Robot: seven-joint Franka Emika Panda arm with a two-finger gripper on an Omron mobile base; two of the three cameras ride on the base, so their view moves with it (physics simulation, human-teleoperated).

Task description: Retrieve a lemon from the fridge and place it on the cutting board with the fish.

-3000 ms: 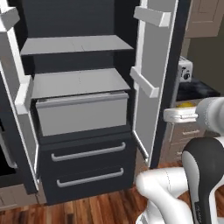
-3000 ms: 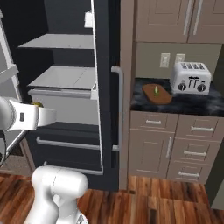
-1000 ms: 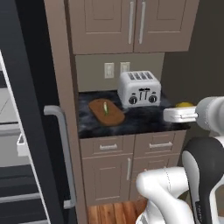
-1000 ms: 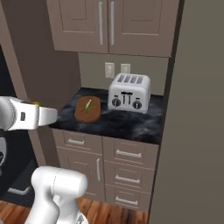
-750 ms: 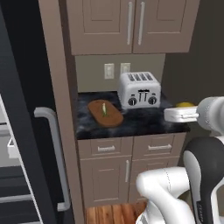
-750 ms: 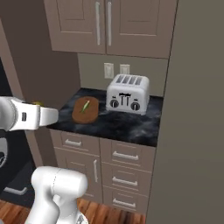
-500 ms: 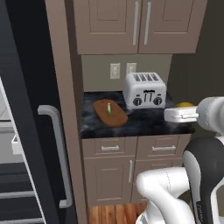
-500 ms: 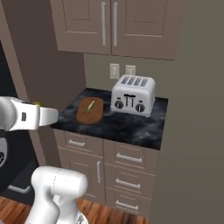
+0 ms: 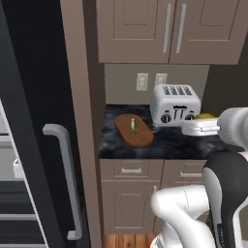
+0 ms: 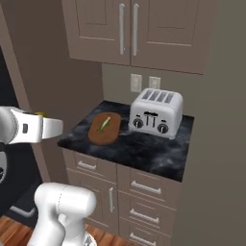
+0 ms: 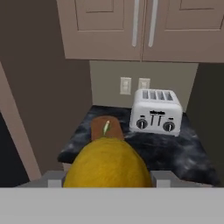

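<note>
The yellow lemon (image 11: 107, 162) fills the lower middle of the hand view, and my gripper (image 11: 107, 178) is shut on it, a finger on each side. In the left base view the gripper (image 9: 202, 122) hovers level with the counter's right front, the lemon (image 9: 205, 116) peeking above it. The reddish-brown cutting board (image 9: 140, 138) lies on the dark counter's left half with the small greenish fish (image 9: 132, 125) on it. From the hand, the board (image 11: 98, 127) and fish (image 11: 105, 128) sit straight ahead beyond the lemon. The fridge (image 9: 29, 145), its door open, stands at the left.
A silver four-slot toaster (image 9: 175, 104) stands right of the board against the wall. Wall cabinets (image 9: 164, 29) hang above the black marbled counter (image 10: 144, 149), and drawers (image 10: 144, 187) sit below. A brown panel (image 9: 80, 121) separates the fridge from the counter.
The whole picture has shifted as the base moved: counter, board and toaster now sit nearer and more central, and the fridge has slid left. The lemon stays in the gripper.
</note>
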